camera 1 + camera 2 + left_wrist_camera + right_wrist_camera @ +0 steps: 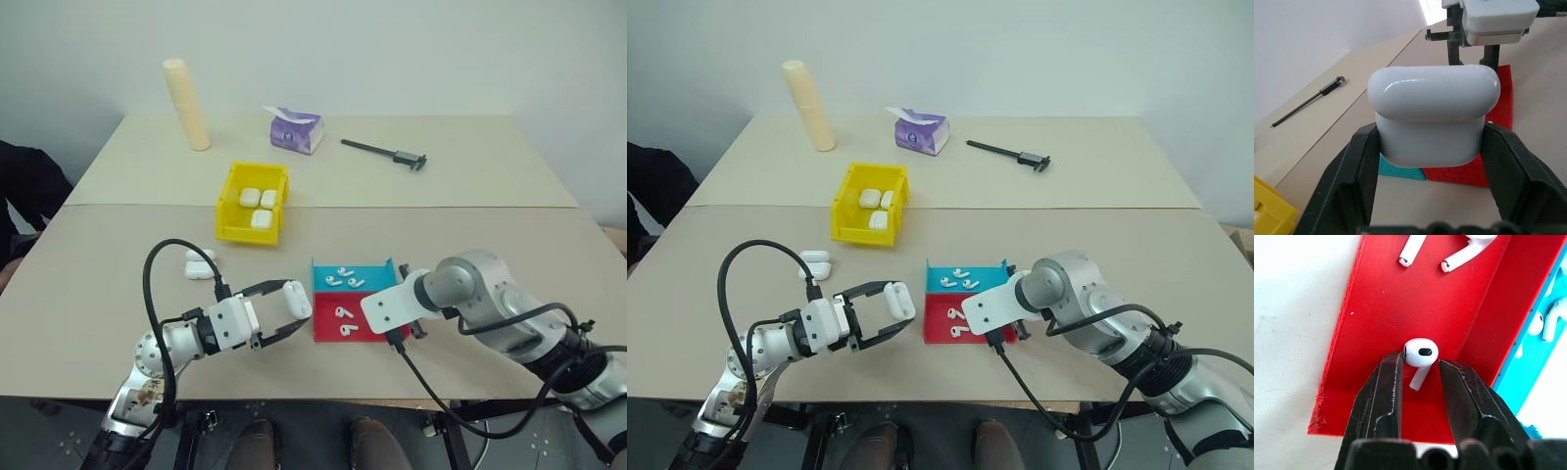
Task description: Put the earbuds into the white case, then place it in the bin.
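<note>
White gloss: one white case (1432, 115) is clamped between the left gripper's (286, 315) black fingers, held level beside the trays. No writing can be read anywhere. One earbud (1420, 354) lies between the right gripper's part-open fingers in the red tray (1381, 308). Beyond the left gripper, three cases are counted in the yellow bin (230, 201).
</note>
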